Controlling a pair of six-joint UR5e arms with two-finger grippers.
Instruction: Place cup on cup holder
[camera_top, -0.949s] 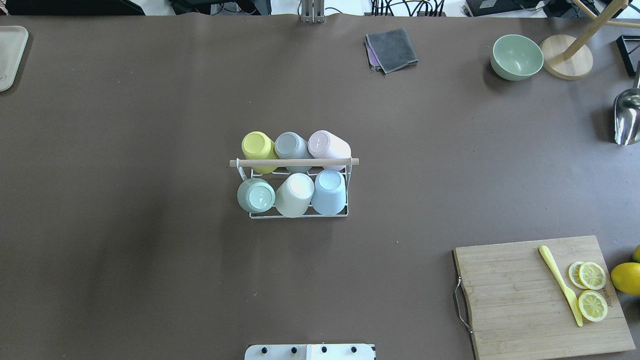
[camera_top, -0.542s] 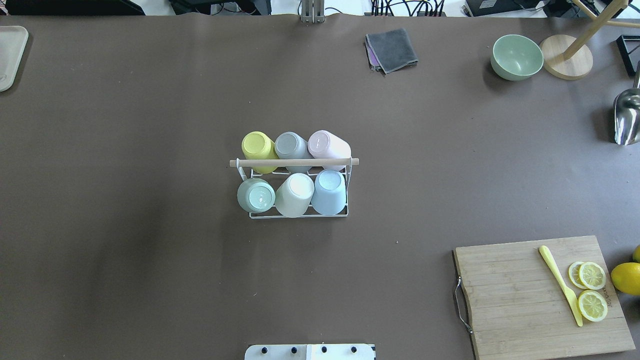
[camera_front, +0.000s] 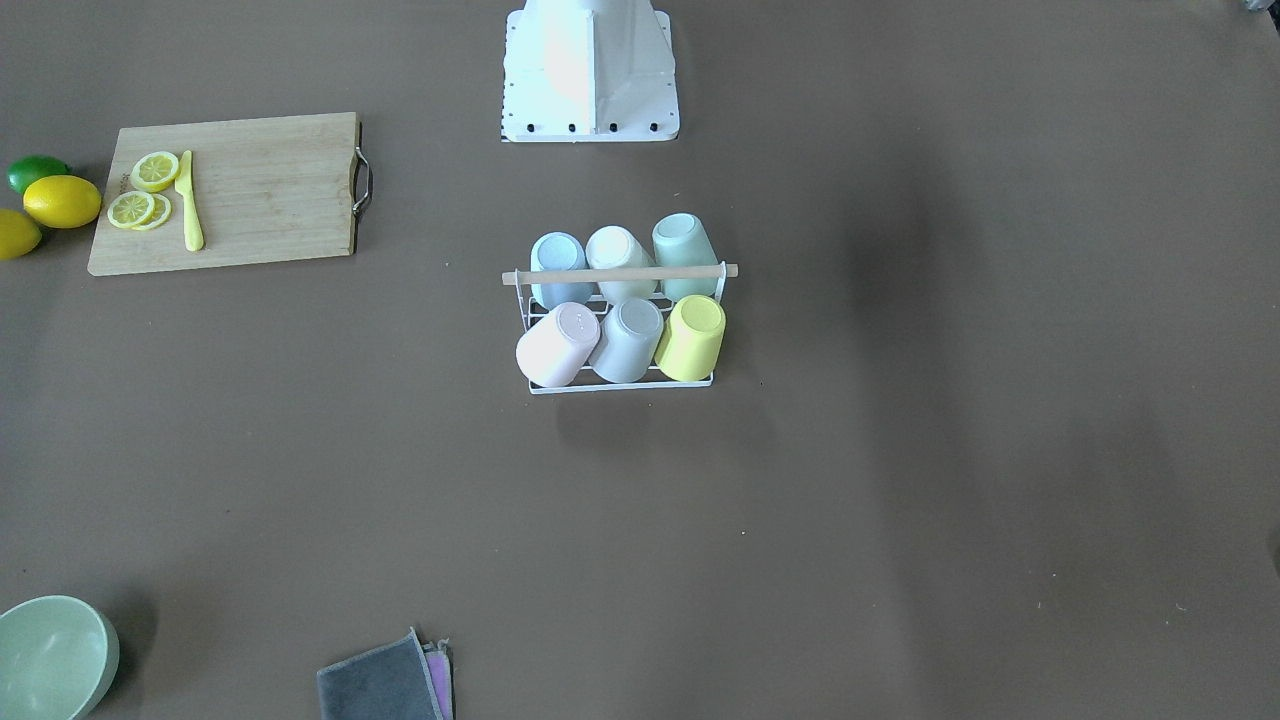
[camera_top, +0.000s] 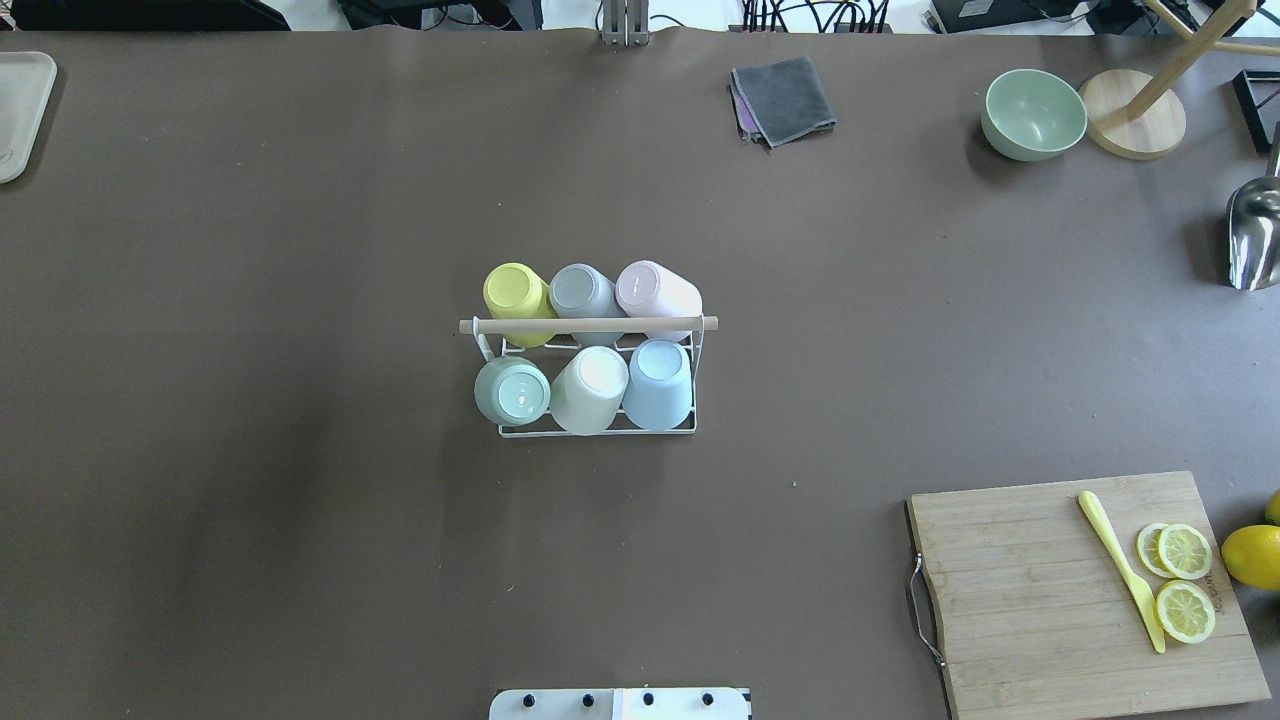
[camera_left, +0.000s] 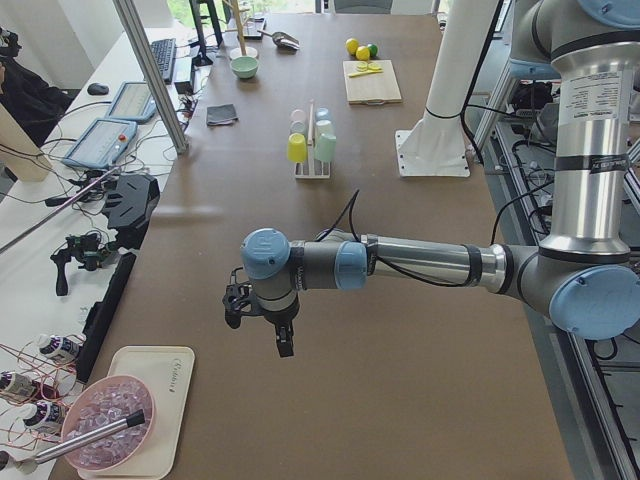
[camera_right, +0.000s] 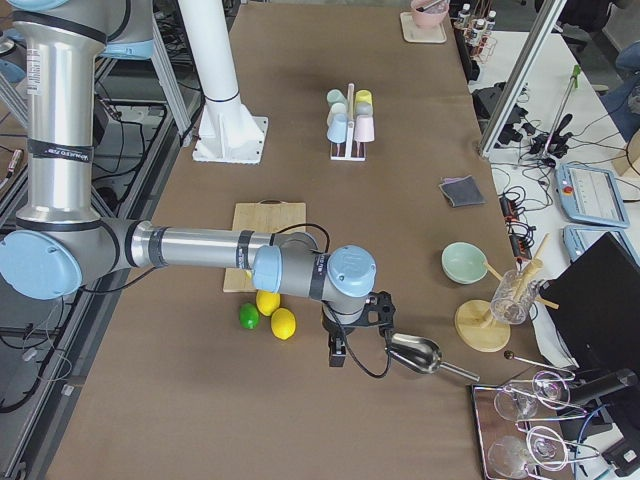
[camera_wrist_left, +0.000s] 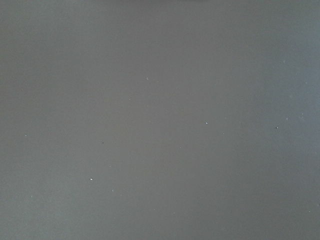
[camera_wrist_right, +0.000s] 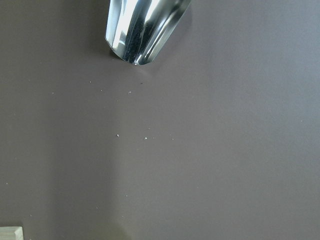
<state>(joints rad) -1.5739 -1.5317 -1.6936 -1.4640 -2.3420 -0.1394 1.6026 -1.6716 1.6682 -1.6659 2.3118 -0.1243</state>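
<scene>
The cup holder (camera_top: 590, 324), a white wire rack with a wooden rod across its top, stands mid-table and holds several upside-down cups: yellow (camera_top: 515, 290), grey (camera_top: 580, 290), pink (camera_top: 655, 288), green (camera_top: 512, 390), white (camera_top: 590, 385) and blue (camera_top: 660, 380). It also shows in the front view (camera_front: 620, 272). My left gripper (camera_left: 262, 320) hangs over bare table far from the rack. My right gripper (camera_right: 345, 345) hangs beside a metal scoop (camera_right: 415, 353). Both show only in side views; I cannot tell whether they are open or shut.
A cutting board (camera_top: 1020, 590) with lemon slices and a yellow knife lies at the near right. A green bowl (camera_top: 1033, 113), a wooden stand (camera_top: 1130, 115), a grey cloth (camera_top: 783, 98) and the scoop (camera_top: 1254, 235) sit at the far right. A tray (camera_top: 20, 110) lies far left.
</scene>
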